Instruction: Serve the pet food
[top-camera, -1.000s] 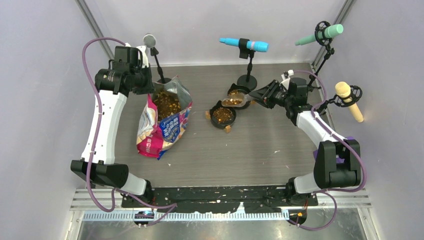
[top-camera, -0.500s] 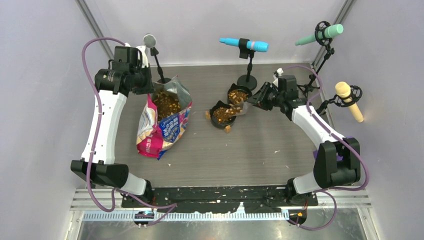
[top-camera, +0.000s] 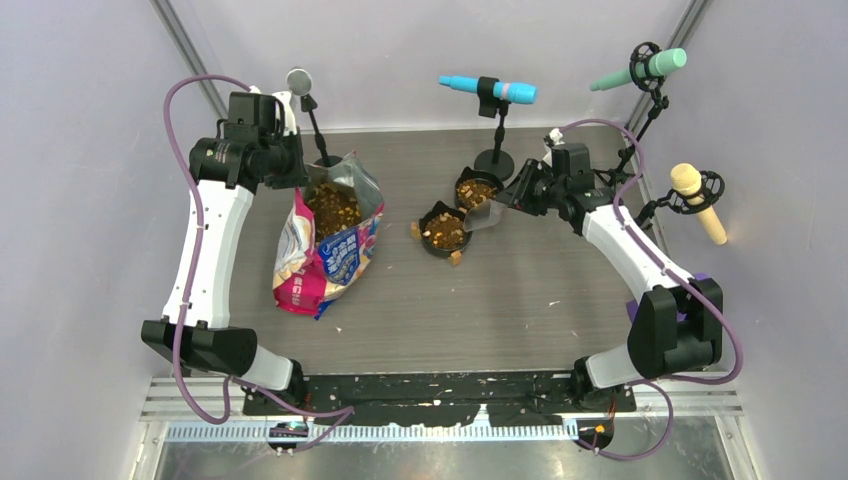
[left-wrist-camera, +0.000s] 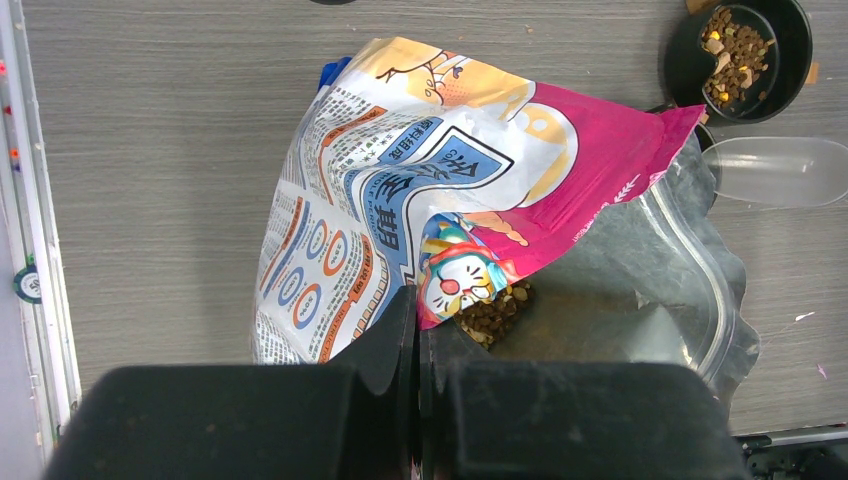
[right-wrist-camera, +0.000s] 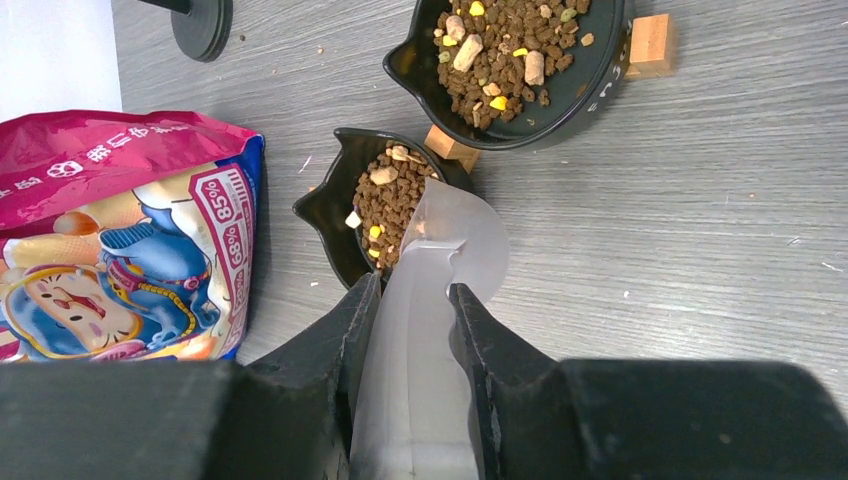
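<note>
1. Pet food (top-camera: 333, 208), top view: it fills the open bag (top-camera: 335, 265), with more in the near bowl (top-camera: 426, 238) and far bowl (top-camera: 462, 184). Bag's long axis runs near-to-far on the tabletop (top-camera: 540, 300), mouth at the far end, facing up.
2. Left wrist: left gripper (left-wrist-camera: 415, 305) is clamped on the bag rim, likely keeping the mouth open.
3. Right wrist: right gripper (right-wrist-camera: 415, 288) is closed on the scoop (right-wrist-camera: 455, 235) handle. Scoop looks empty, tip pointing into the near bowl, apparently for tipping.

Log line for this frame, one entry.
left gripper: shut on bag rim | right gripper: shut on scoop, looks empty, tip over bag-side bowl | kibble: in it and other bowl
</note>
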